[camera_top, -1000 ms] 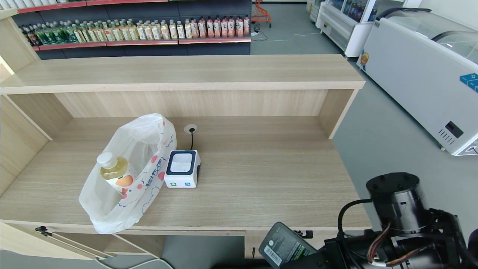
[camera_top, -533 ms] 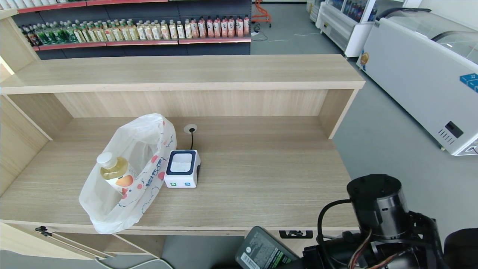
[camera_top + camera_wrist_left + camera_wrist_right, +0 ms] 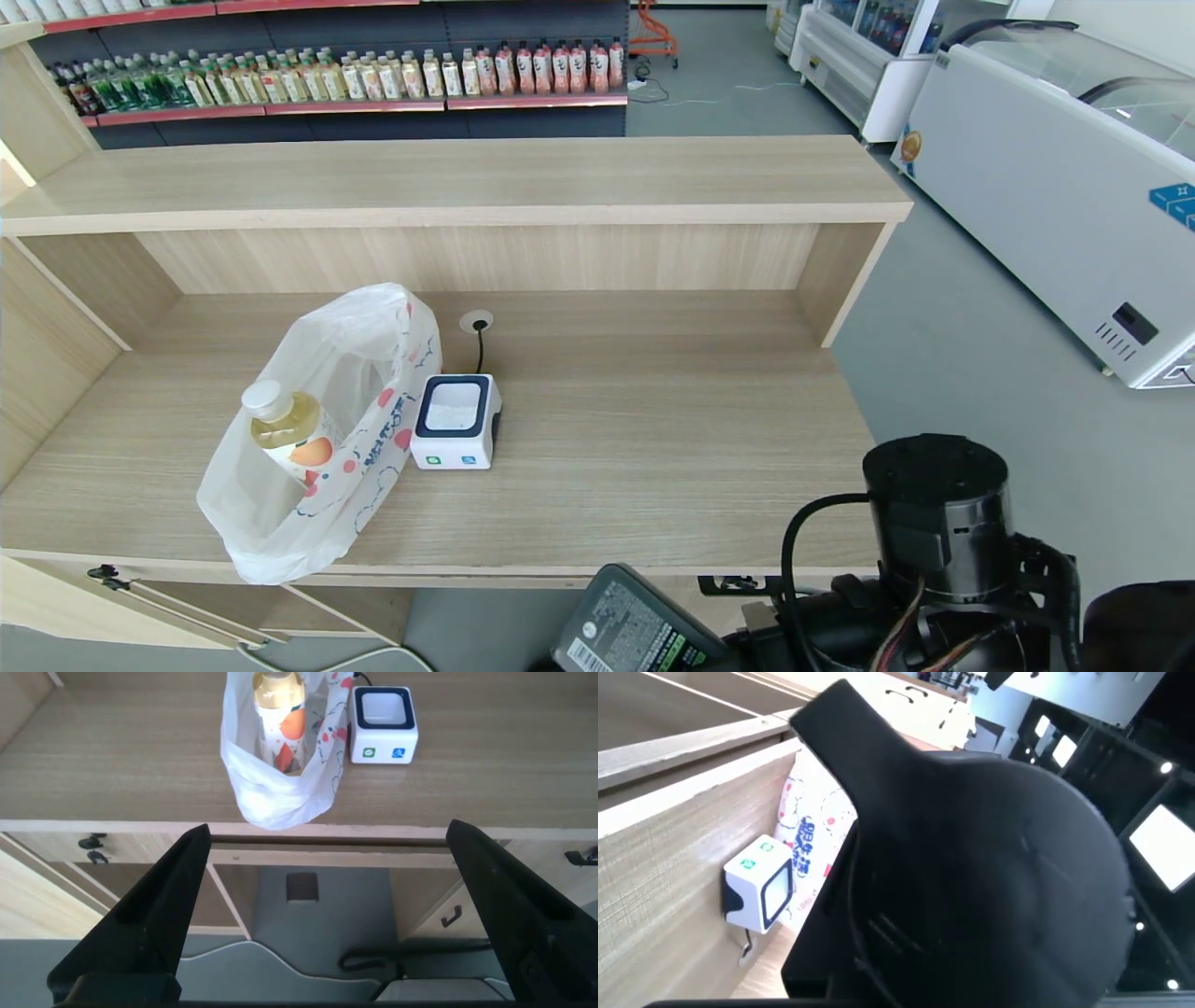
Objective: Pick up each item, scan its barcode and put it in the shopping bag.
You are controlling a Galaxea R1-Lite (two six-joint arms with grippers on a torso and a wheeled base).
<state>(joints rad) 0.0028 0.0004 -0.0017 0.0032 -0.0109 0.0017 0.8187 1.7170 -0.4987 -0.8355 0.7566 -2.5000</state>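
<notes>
Bench (image 3: 653, 448): bottle (image 3: 280, 425) in bag (image 3: 322, 373) beside scanner (image 3: 455, 420); left end effector (image 3: 327, 833) apart, right end effector (image 3: 724, 649) clamping dark pack (image 3: 630, 627).

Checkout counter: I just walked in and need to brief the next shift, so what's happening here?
The right end effector holds a dark pack with a barcode label in the air, just off the near edge of the counter. One bottle already stands in the shopping bag, beside the scanner. The left end effector hangs open and empty in front of the counter.
</notes>
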